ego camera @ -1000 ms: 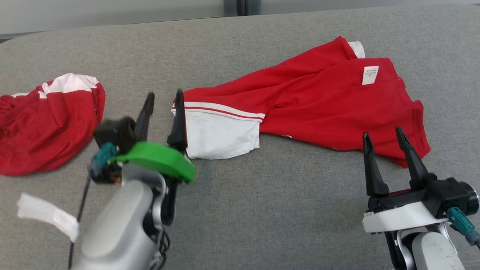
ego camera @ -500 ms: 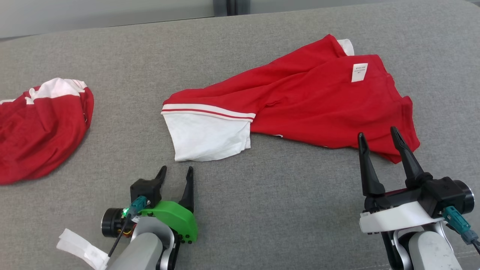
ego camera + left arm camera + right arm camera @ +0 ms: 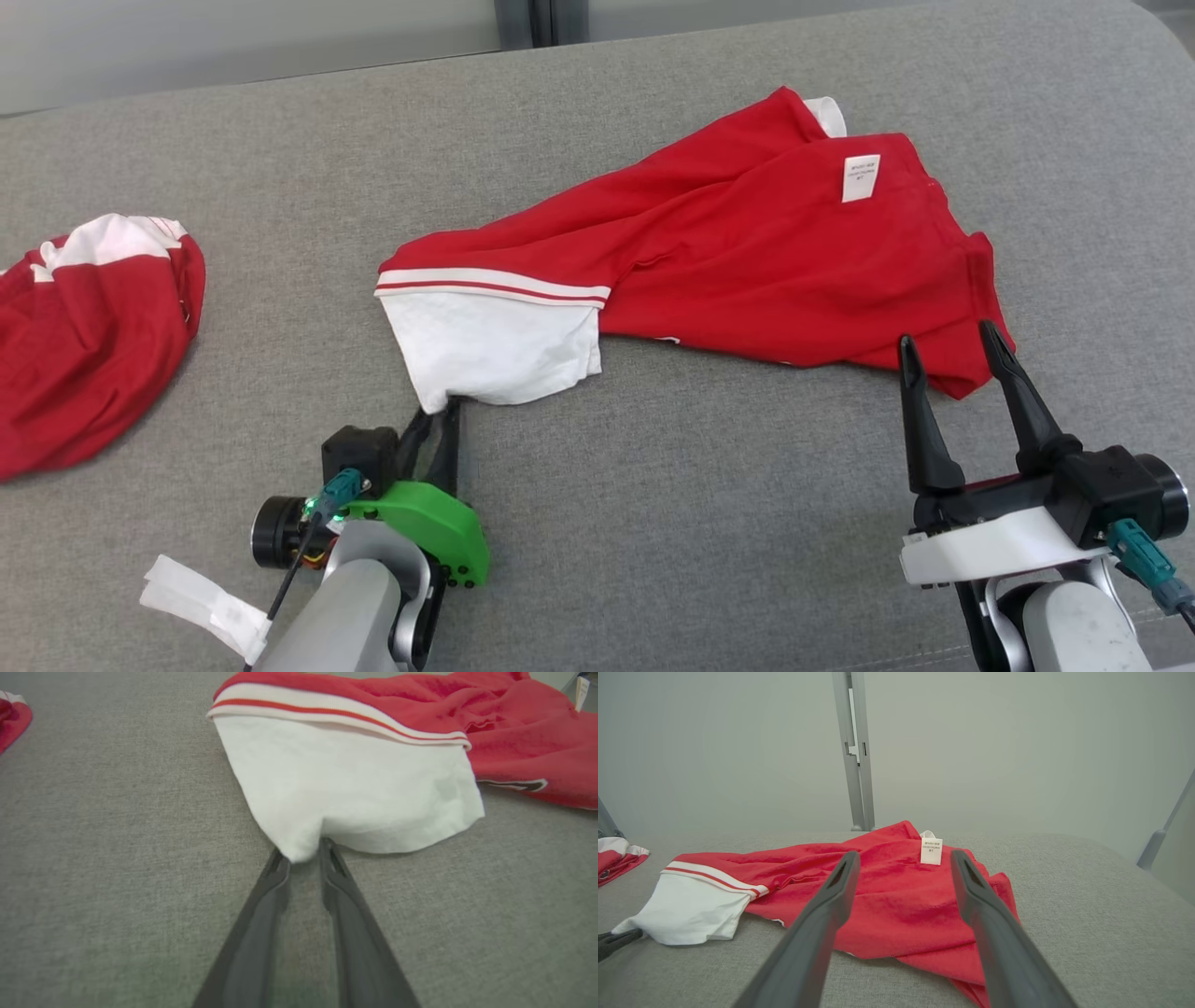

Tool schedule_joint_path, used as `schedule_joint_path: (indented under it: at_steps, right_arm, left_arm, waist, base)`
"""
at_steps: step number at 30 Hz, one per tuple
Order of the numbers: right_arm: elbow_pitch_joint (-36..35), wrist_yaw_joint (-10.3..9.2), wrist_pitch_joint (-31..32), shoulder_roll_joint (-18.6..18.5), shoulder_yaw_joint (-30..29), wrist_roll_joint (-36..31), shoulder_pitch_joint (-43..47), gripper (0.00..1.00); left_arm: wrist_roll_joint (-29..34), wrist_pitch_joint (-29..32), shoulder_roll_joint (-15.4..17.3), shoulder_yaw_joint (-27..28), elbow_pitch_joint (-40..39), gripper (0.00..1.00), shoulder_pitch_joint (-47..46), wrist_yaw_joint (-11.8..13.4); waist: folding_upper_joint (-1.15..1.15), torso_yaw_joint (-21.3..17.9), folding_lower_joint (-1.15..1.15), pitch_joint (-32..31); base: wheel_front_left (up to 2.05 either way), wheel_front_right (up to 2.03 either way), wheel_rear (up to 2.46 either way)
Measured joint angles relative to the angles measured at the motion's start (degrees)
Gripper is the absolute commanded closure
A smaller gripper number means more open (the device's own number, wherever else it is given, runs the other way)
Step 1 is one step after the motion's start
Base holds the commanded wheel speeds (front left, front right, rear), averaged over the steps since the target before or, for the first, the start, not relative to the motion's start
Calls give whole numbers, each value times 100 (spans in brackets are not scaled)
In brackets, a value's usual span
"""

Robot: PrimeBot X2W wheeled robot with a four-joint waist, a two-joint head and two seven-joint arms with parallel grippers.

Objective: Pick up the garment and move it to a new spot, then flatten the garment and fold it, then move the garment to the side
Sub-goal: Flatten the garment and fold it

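Note:
The garment (image 3: 747,252) is a red piece with a white, red-striped end and a white tag, lying crumpled across the grey surface. My left gripper (image 3: 437,411) sits low at the near corner of the white end. In the left wrist view its fingertips (image 3: 328,851) pinch that white corner (image 3: 299,851) from both sides, the jaws narrow. My right gripper (image 3: 948,341) hovers open at the garment's near right edge with nothing between its fingers; the right wrist view looks over the red cloth (image 3: 887,896) past the open right gripper (image 3: 903,858).
A second red and white garment (image 3: 84,336) lies bunched at the far left. A white strip (image 3: 201,602) hangs off my left forearm. The grey padded surface (image 3: 653,523) ends at a pale wall with a metal post (image 3: 854,751) behind.
My left gripper dropped back toward me, then reached the white corner and narrowed its jaws on it. The head camera turned, so everything drifted left. The right gripper stayed open.

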Motion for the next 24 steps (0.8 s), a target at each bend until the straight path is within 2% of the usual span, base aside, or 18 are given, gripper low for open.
schedule_joint_path:
  at_steps: [8, 12, 16, 18, 20, 24]
  right_arm:
    - [-51, 0, 0, -1, -99, -52, 85, 0]
    - [34, 0, 0, -43, -155, 11, 94, 0]
    - [409, 0, -1, -311, -219, 656, -63, 0]
    - [795, 0, 0, -613, -158, 1115, -229, 0]
    - [1188, 0, 71, -1098, 41, 1559, -460, 0]
    - [1358, 0, 902, -2316, 606, 2324, -1354, 0]
  left_arm:
    - [-111, -1, -82, 315, 20, 100, 287, -393]
    - [-190, 100, 27, 292, -58, 100, 398, -557]
    - [-182, 289, 268, 289, -307, 100, 402, -547]
    - [-132, 349, 372, 290, -428, 100, 401, -475]
    - [-90, 400, 475, 298, -533, 100, 398, -397]
    - [-87, 478, 559, 315, -795, 100, 391, -327]
  waist:
    - [0, 161, 0, -78]
    - [0, 290, 0, -102]
    - [0, 413, 0, -76]
    - [0, 451, 0, -32]
    - [0, 470, 0, 28]
    - [0, 490, 0, 175]
  base:
    - [0, 0, 0]
    - [0, 0, 0]
    - [0, 0, 0]
    - [0, 0, 0]
    - [0, 0, 0]
    - [0, 0, 0]
